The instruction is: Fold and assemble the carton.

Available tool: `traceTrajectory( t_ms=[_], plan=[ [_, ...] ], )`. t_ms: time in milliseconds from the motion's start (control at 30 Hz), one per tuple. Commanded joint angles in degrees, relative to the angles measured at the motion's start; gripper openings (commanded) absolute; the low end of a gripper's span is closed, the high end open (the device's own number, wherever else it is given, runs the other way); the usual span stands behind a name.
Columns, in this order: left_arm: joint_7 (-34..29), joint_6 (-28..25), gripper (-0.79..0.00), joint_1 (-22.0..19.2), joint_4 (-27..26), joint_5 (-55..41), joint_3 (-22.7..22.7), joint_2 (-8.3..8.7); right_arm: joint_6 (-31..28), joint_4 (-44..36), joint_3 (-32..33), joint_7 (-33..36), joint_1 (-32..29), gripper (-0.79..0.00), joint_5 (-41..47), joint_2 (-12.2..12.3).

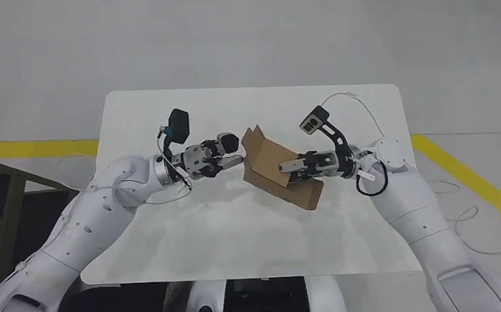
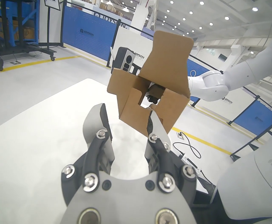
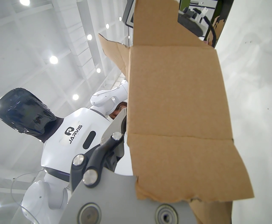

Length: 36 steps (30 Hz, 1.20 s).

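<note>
I have the carton (image 1: 266, 159) up off the table (image 1: 238, 242), near its middle. My right gripper (image 1: 290, 167) pinches one wall of it from the 3 o'clock side. I can see one finger (image 3: 119, 122) pressed on the cardboard; the other is hidden behind the wall.

My left gripper (image 1: 236, 162) sits at the carton's 9 o'clock end, spread wide with nothing in it. One left fingertip (image 2: 154, 124) is right at the edge of the open end, maybe touching it.

Here is what worries me. The right side holds only one thin wall, so a hard push from 9 o'clock could make the carton swing or slip out. The fingertip could also catch the small notched flap (image 2: 133, 99) and bend it the wrong way. The tall flap (image 2: 170, 53) sticks up, and I think it could get crushed if I close on it crooked.
</note>
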Motion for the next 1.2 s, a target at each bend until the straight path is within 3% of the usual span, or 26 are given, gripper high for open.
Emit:
traceTrajectory(
  t_ms=[0, 133, 233, 733, 1167],
  plan=[
    [-0.1, -0.3, -0.357, 0.0, 0.5, -0.8, -0.5, -0.14, 0.0, -0.1, -0.3, 0.0, 0.0, -0.785, 0.2, 0.0],
    [-0.8, -1.3, -0.182, -0.3, 2.3, -4.2, -1.4, -0.43, 0.0, -0.5, -2.1, 0.0, 0.1, -0.785, 0.0, 0.4],
    [-2.0, -2.1, 0.0, -1.0, 3.7, -7.7, -1.9, -0.7, 0.1, -1.2, -5.4, 0.0, 0.6, -0.785, -0.5, 0.9],
    [-13.8, 3.6, 0.0, -4.2, 7.9, -16.5, 0.3, -2.97, 0.0, -3.5, -17.4, 0.0, 4.8, -0.785, 4.8, 4.3],
    [-20.0, 2.6, 0.0, -5.1, 9.7, -19.5, 2.4, -4.83, 0.0, -3.1, -19.7, 0.0, 6.8, -0.785, 8.1, 5.9]
  ],
)
